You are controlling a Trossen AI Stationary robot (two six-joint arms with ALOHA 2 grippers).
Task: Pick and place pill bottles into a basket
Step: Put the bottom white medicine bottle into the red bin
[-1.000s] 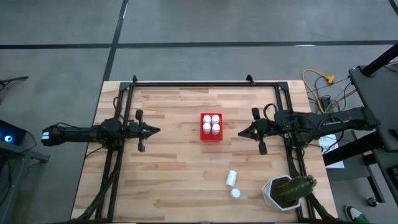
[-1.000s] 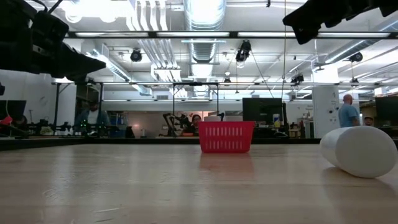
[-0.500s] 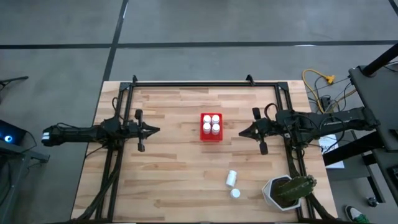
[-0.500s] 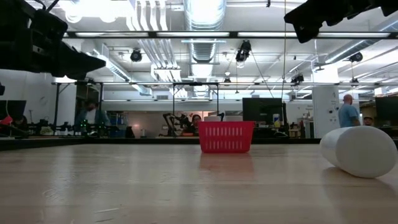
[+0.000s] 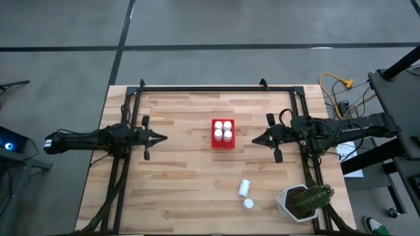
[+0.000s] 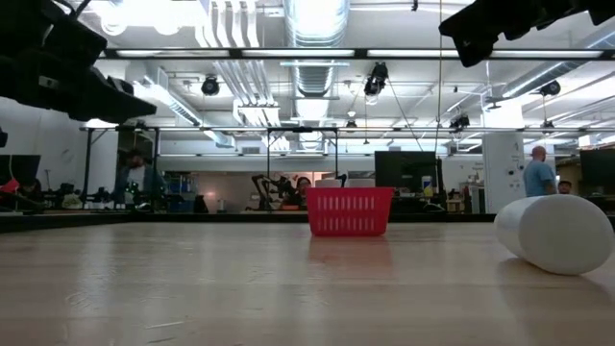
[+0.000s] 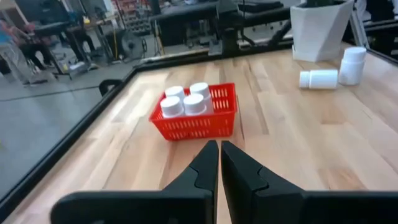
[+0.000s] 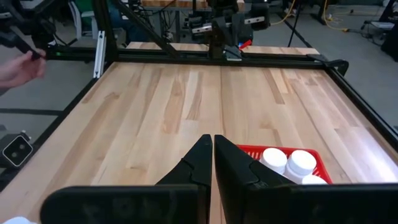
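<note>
Small red rectangular plastic basket with slotted sides (image 5: 223, 134) at table centre, four small white capped pill bottles (image 5: 222, 130) upright inside. Two more outside near white pot with green plant (image 5: 304, 202): one lying (image 5: 244, 188), one upright (image 5: 249, 204). Left gripper (image 5: 164, 137) and right gripper (image 5: 254, 141) each beside basket, fingers fully closed, holding nothing.

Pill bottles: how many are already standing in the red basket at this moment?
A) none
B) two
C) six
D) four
D: the high view shows four white caps packed in the red basket, while two more pill bottles remain on the table near the potted plant, one lying down and one upright.
</note>
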